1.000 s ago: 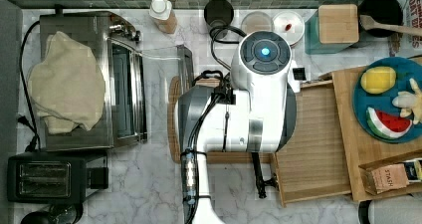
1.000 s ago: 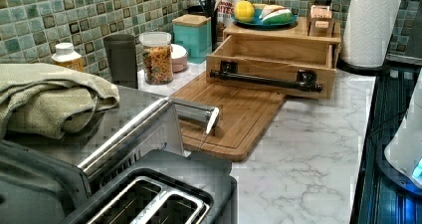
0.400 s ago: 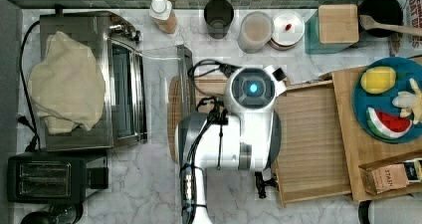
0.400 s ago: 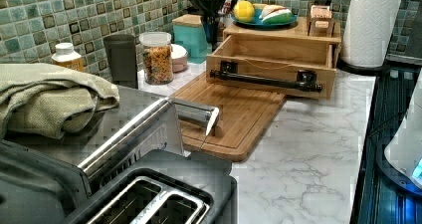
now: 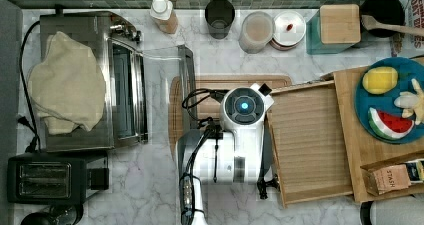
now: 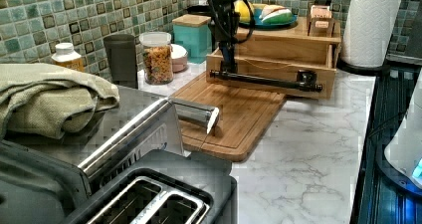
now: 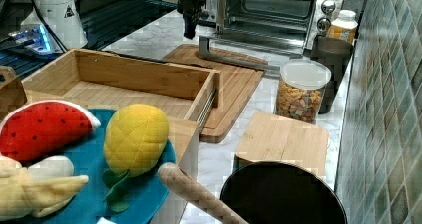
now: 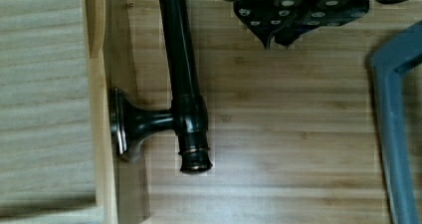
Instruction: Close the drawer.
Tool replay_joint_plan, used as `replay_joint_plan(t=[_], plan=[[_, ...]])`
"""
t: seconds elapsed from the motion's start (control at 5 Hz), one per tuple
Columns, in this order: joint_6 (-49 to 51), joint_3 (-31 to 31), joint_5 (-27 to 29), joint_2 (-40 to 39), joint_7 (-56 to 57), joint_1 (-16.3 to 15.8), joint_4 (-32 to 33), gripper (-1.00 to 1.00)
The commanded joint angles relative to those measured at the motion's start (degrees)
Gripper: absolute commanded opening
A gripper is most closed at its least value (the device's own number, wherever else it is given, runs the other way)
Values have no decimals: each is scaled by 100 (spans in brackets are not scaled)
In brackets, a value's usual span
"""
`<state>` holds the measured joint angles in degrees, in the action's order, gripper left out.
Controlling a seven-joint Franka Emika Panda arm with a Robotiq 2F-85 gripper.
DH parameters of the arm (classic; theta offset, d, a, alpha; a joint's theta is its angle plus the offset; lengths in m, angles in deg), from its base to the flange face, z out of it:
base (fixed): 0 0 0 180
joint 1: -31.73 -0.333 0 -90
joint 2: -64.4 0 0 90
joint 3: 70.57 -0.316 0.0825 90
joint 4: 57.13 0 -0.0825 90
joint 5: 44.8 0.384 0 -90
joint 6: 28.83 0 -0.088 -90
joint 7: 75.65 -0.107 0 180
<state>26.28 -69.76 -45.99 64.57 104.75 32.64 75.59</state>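
Drawer [image 5: 310, 140] stands pulled out from under the wooden shelf [image 5: 350, 185] that carries the blue plate [image 5: 365, 105], its front overhanging the cutting board [image 6: 234, 119]. Handle bar [image 8: 181, 79] runs along the drawer front, long axis crosswise to the closing direction. Gripper [image 6: 228, 64] sits at the bar's end nearer the tiled wall, on the cutting-board side of the drawer front; fingers are nearly closed. Judgement: the drawer lies directly ahead of the gripper, so the push goes square against the front, toward the shelf.

A marble counter [image 5: 160, 185] carries a cutting board [image 6: 239, 119] and toaster [image 5: 50, 180].
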Motion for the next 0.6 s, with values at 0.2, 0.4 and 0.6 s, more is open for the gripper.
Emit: replay_joint_plan(t=[0.2,0.4,0.6], plan=[[-626,-110,-328,-27,175,-94,370,-100],[-650,-74,-481,-197,38,-54,384,-100],[-1146,41,-632,-313,235,59,596,-100]])
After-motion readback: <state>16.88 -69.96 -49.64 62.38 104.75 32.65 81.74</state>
